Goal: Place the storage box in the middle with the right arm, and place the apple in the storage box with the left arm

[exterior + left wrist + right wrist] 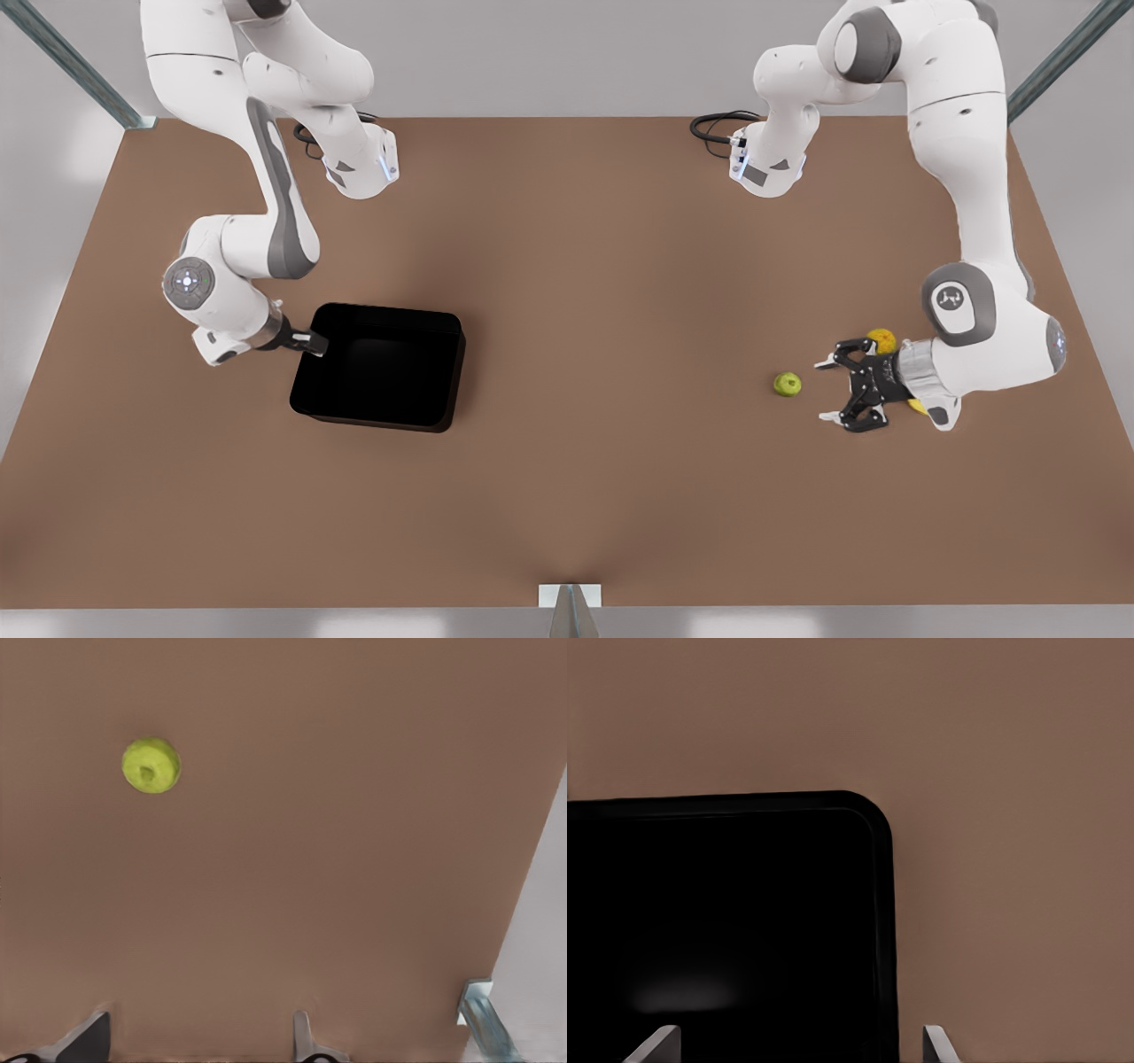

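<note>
Storage box (381,368): black low-walled tub lay on the brown table (567,496), at about 9 o'clock from the table's middle; it sat well off centre, towards the front view's left; its inside looked bare.
Right gripper (317,343): slim black gripper stood at the box's wall on the 9 o'clock side; in the right wrist view one white fingertip (656,1043) hung over the black interior and the other outside the wall, so the fingers straddled the rim, parted and not visibly pinched on it; whether they touched the wall I could not tell.
Box-to-middle relation: the table's middle lay towards 3 o'clock from the box, directly away from this gripper; I judged the coming move a push or drag along that line.
Apple (788,384): small yellow-green fruit rested on the bare table at about 4 o'clock from the middle, well apart from the box; its stem dimple faced up in the left wrist view (151,765).
Left gripper (834,390): wide claw hovered just beside the apple, splayed open and holding nothing; the apple lay at 9 o'clock from it, straight ahead of the fingertips.
Nearer arm: the left arm was by far the closer to the apple.
Other fruit: an orange-yellow fruit (881,340) sat behind the claw, near its wrist; a yellow scrap (918,407) peeked from under the arm.
</note>
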Robot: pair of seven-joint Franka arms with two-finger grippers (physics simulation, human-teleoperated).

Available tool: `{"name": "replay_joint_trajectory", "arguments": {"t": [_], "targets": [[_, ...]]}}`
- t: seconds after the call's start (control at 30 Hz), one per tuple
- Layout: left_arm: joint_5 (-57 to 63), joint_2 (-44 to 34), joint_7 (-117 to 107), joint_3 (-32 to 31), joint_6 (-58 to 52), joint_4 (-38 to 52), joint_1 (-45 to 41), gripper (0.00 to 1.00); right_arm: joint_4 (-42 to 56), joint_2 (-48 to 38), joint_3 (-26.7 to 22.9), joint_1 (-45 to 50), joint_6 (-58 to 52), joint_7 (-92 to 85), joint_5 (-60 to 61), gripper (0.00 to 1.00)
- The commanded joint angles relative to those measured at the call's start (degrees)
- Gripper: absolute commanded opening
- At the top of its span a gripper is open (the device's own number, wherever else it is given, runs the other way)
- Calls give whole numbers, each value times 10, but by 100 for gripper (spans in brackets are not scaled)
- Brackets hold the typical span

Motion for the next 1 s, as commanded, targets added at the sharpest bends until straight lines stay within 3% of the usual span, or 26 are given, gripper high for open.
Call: {"name": "replay_joint_trajectory", "arguments": {"t": [0.0, 0.1, 0.23, 0.4, 0.8, 0.87, 0.9, 0.97], "targets": [[-194, -8, 14, 15, -2, -22, -15, 100, 0, 4, -1, -2, 1, 0, 1, 100], [-216, -32, 29, 54, 7, -76, -62, 100, -1, 28, -2, -4, 18, 0, 2, 100], [-251, -9, 23, 54, 64, -74, -63, 100, -2, 61, -5, -7, 32, -9, 14, 100], [-255, -10, 30, 61, 15, -105, -63, 100, -1, 98, -13, -6, 64, -8, 14, 100], [-365, 41, 122, 83, 54, -184, -54, 100, -17, 127, -13, -9, 56, -7, 14, 100], [-386, 51, 147, 86, 54, -182, -49, 100, -17, 127, -13, -9, 57, -7, 14, 65], [-398, 56, 153, 86, 54, -183, -48, 100, -18, 128, -13, -9, 57, -7, 14, 54], [-399, 61, 169, 86, 54, -185, -48, 100, -17, 128, -13, -9, 52, -7, 14, 41]]}}
